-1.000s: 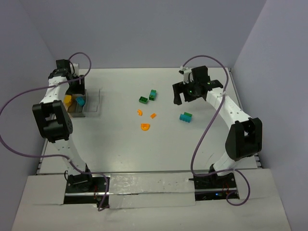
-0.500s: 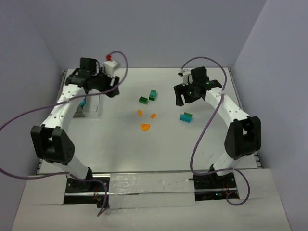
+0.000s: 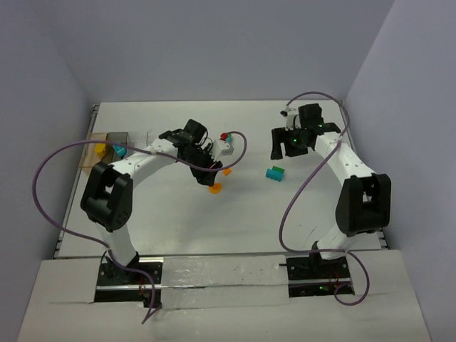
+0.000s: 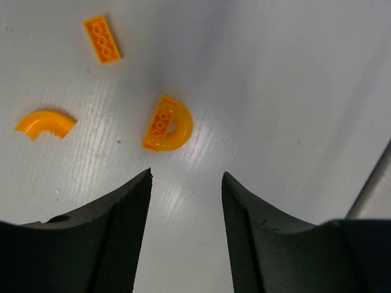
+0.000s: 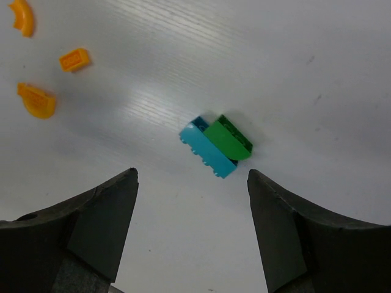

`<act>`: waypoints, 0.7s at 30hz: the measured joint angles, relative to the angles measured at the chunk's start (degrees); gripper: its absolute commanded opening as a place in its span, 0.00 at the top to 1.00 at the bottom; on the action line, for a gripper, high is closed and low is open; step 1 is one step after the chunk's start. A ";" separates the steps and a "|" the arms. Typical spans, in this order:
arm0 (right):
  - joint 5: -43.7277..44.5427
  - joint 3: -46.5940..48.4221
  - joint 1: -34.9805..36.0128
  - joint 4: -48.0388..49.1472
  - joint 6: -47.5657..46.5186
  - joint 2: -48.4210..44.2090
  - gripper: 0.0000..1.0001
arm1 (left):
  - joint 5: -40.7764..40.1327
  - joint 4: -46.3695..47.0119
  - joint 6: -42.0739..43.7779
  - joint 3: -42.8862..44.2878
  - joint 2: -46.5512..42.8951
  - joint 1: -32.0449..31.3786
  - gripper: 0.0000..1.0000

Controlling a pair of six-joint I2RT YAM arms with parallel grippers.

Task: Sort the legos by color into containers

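My left gripper (image 3: 202, 173) (image 4: 186, 177) is open and empty, hovering over the orange legos in the middle of the table. Ahead of its fingertips lie an orange half-round piece (image 4: 167, 123) (image 3: 214, 188), a curved orange piece (image 4: 44, 122) and a flat orange brick (image 4: 102, 39) (image 3: 227, 171). My right gripper (image 3: 292, 144) (image 5: 192, 174) is open and empty, just behind a teal brick joined to a green piece (image 5: 215, 146) (image 3: 275, 173). The brown-tinted container (image 3: 98, 144) at the far left holds a yellow (image 3: 107, 151) lego, and the dark grey one beside it a cyan lego (image 3: 120, 151).
The left arm (image 3: 153, 157) stretches across the table from the left and hides the spot behind the orange pieces. The clear tray next to the dark grey one is hard to make out. Purple cables loop beside both arms. Walls close the table at the back and sides.
My left arm has swung from the trays at the far left to the middle, over the orange pieces. My right gripper has shifted a little right and to the front.
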 measured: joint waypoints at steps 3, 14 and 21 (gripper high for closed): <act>-0.78 -1.53 -3.74 -0.15 0.51 -1.55 0.18 | -0.81 1.96 1.02 -0.01 2.60 -0.27 0.47; -4.70 -2.32 -6.04 -0.50 1.46 -3.55 0.17 | -1.29 9.50 8.52 -1.27 3.92 -0.27 0.56; -5.82 -2.32 -6.71 -0.75 1.55 -3.53 0.17 | 0.64 9.31 15.42 -2.53 4.41 -0.28 0.52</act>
